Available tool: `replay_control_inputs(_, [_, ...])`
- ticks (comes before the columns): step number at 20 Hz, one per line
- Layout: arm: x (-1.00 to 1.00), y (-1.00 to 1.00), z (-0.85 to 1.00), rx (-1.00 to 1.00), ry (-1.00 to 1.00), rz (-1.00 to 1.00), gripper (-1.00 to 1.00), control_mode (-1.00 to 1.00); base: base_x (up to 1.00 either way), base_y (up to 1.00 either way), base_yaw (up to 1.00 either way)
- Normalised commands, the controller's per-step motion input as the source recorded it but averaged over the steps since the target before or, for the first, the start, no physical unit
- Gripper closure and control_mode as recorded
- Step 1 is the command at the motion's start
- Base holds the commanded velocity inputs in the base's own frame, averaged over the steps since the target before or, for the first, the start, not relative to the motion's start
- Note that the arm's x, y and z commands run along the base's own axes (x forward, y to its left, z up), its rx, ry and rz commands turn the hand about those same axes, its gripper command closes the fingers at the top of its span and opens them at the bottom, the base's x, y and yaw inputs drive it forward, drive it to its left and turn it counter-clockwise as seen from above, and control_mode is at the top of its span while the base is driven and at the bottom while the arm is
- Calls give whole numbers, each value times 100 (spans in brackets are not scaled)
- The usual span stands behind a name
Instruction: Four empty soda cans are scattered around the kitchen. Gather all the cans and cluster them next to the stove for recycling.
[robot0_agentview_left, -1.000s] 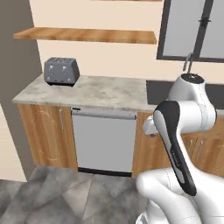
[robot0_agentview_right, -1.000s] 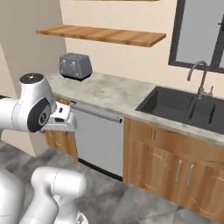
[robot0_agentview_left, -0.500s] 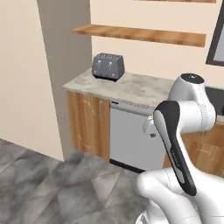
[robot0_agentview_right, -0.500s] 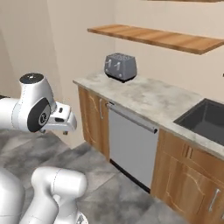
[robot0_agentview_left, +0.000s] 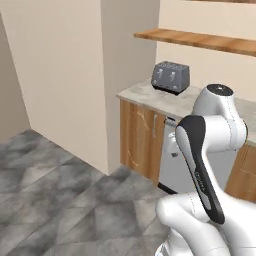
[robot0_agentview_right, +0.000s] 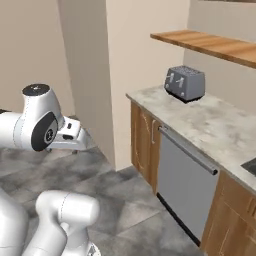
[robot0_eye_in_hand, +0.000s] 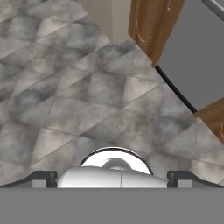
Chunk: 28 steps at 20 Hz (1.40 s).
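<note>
No soda cans and no stove are in view. My gripper (robot0_eye_in_hand: 113, 178) hangs over grey floor tiles (robot0_eye_in_hand: 78, 100) and stands open, its two dark fingertips (robot0_eye_in_hand: 43, 178) far apart with nothing between them. From the right base camera the white hand (robot0_agentview_right: 71, 135) is held low in front of the arm, pointing down at the floor near the beige wall corner.
A grey toaster (robot0_agentview_left: 170, 76) sits on the stone counter (robot0_agentview_right: 212, 125) under a wooden shelf (robot0_agentview_left: 200, 41). Below the counter are a grey dishwasher (robot0_agentview_right: 182, 182) and wooden cabinet doors (robot0_agentview_left: 137, 140). A beige wall column (robot0_agentview_left: 130, 85) juts out at the counter's end. Open floor (robot0_agentview_left: 50, 190) lies left.
The whole picture has slid to the right, so the base has moved. The window and most of the sink have left the view; the wall column and open floor have come in. The arm keeps its pose.
</note>
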Motion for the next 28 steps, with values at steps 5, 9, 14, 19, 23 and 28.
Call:
replay_control_inputs(5, [0, 0, 0, 0, 0, 0, -100, 100, 17, 0, 50])
replay_control_inputs(9, [0, 0, 0, 0, 0, 0, -100, 100, 12, 0, 50])
replay_control_inputs(14, [0, 0, 0, 0, 0, 0, -100, 100, 9, 0, 50])
replay_control_inputs(19, [0, 0, 0, 0, 0, 0, -100, 100, 25, 0, 49])
replay_control_inputs(23, [0, 0, 0, 0, 0, 0, -100, 100, 53, -3, 43])
replay_control_inputs(28, [0, 0, 0, 0, 0, 0, -100, 100, 72, -18, 32])
